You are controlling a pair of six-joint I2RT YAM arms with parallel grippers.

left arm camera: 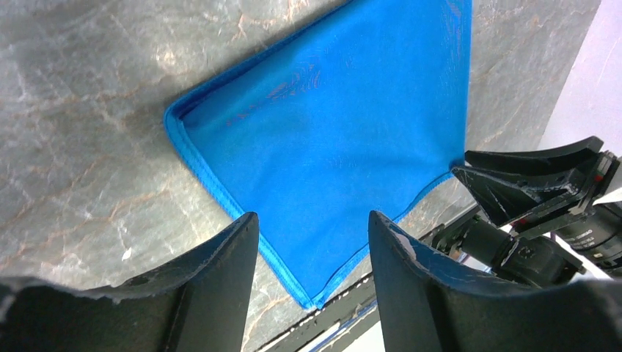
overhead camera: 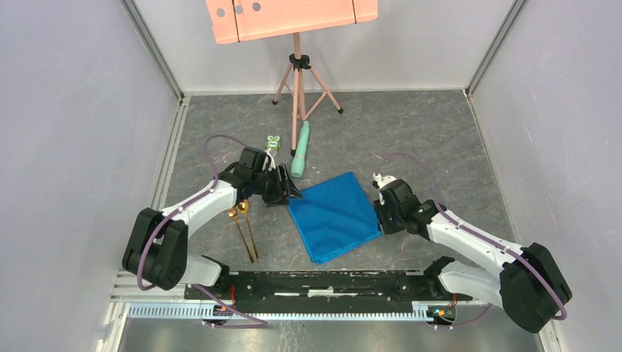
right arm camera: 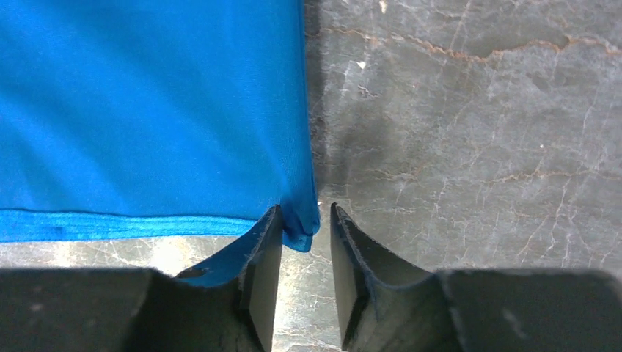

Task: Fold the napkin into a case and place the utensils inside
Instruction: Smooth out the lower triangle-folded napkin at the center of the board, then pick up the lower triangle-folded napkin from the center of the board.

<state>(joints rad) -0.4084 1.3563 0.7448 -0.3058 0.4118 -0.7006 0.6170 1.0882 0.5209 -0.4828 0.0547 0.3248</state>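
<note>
Shows bright blue cloth napkin (overhead camera: 335, 215) folded flat at middle of table (overhead camera: 440, 147), no case yet; gold metal fork and spoon (overhead camera: 246, 231) outside it; left gripper (left arm camera: 312, 220) fingers apart, right gripper (right arm camera: 306, 213) fingers barely apart around its corner.

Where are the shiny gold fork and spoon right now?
In the top view, the fork and spoon lie side by side on the table, just left of the blue napkin and close beside the left arm.

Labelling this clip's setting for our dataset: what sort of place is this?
Probably a robotics lab test cell, not a home: blank walls box in a marbled tabletop, two robot arms are bolted to a rail, and a tripod stands behind.
</note>
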